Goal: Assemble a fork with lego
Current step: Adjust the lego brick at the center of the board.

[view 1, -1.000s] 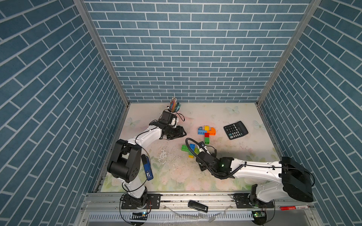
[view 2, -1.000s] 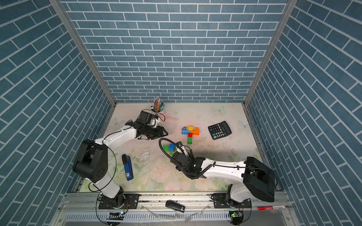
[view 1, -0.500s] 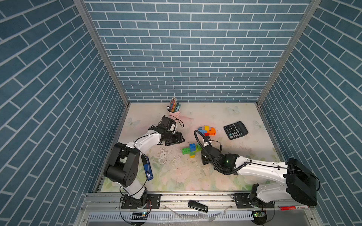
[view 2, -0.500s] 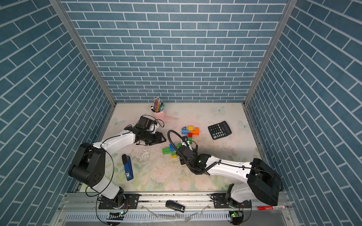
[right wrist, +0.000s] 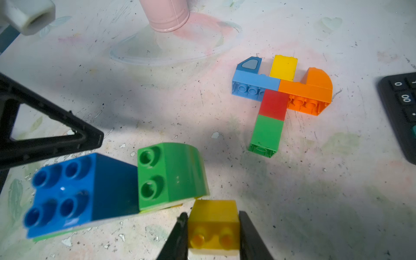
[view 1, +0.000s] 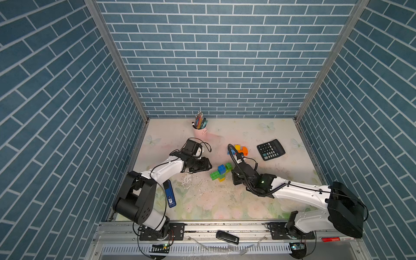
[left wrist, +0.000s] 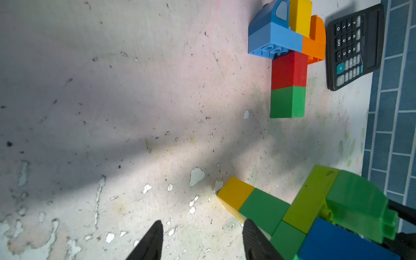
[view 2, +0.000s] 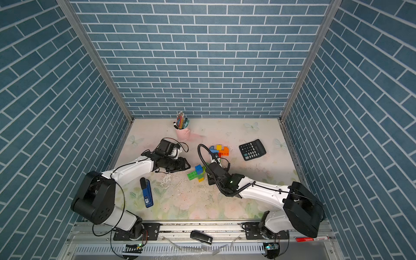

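Note:
A fork-shaped lego piece of light blue, yellow, orange, red and green bricks lies flat mid-table; it also shows in the left wrist view and in both top views. Nearer the front sits a joined cluster of blue, green, lime and yellow bricks. My right gripper is shut on a yellow brick at that cluster's right edge; I cannot tell whether the brick is joined to the cluster. My left gripper stands open and empty just left of the cluster.
A pink cup of pencils stands at the back. A black calculator lies right of the fork piece. A blue device lies front left beside the left arm. The side walls are close.
My left gripper has come forward from the back toward the cluster. The right gripper, still shut, has shifted slightly toward the back beside the cluster.

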{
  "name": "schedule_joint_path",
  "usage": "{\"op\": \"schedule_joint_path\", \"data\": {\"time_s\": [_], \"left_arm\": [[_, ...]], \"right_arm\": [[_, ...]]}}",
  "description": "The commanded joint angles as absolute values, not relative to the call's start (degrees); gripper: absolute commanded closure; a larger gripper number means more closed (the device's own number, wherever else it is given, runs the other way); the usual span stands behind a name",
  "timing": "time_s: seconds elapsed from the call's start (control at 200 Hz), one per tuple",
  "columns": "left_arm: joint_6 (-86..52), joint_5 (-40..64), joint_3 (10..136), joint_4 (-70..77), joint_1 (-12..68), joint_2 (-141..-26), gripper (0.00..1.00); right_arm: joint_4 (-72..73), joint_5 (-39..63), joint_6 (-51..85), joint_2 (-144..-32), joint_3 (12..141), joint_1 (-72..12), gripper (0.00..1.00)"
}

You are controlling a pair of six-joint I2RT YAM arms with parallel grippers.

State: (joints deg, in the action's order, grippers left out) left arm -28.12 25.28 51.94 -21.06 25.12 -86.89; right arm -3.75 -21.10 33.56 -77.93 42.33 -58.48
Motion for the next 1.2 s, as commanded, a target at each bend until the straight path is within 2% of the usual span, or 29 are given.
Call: {"op": "schedule_joint_path", "data": {"time_s": [0.0,1.195], "left_arm": [[-28.69,24.41,51.06,-20.83,26.10,-85.10,0.41],[-39.90,18.09,43.51,-15.28,38.42,-78.40,0.42]], "right_arm": [[-2.30,-18.97,31.36,-79.22,44.35,-57.24,1.00],[3.08,3.19,15.29,-87.52,50.19,-45.62,1.00]]}}
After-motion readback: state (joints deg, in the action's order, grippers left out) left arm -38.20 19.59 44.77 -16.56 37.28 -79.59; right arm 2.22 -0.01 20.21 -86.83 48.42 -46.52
